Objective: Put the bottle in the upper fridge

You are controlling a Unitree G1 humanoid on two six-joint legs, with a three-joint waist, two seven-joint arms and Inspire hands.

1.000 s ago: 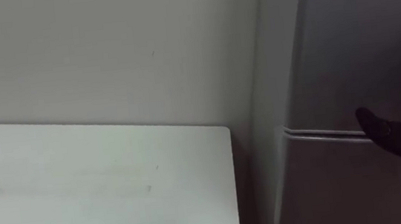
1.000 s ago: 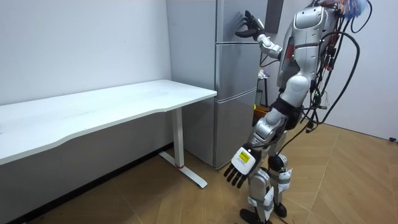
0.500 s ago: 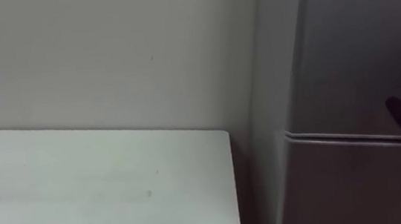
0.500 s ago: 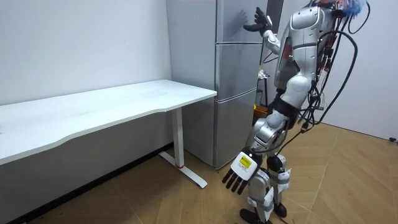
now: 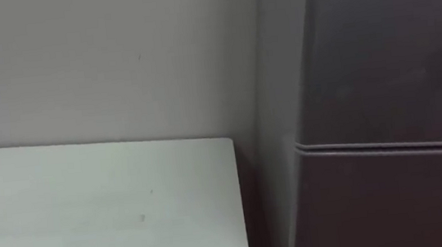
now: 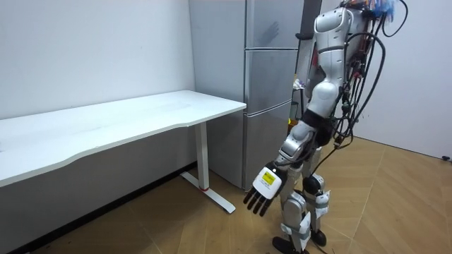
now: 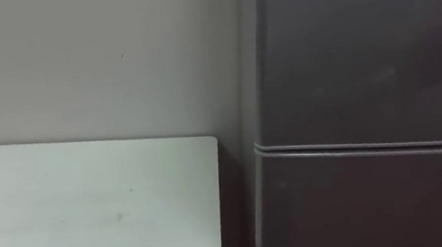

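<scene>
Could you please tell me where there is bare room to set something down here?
The white table is bare from the wall to its end beside the fridge. The narrow dark gap between table and fridge looks too tight to reach through.

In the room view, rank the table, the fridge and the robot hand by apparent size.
Largest: the table and the fridge look about alike; the table is nearer the camera, so unranked.
Smallest: the left robot hand.

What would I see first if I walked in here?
Probably the tall silver robot, standing right at the grey fridge, whose doors are all shut. Its left hand hangs open down by its knee, and a long white table stretches away beside the fridge.
</scene>
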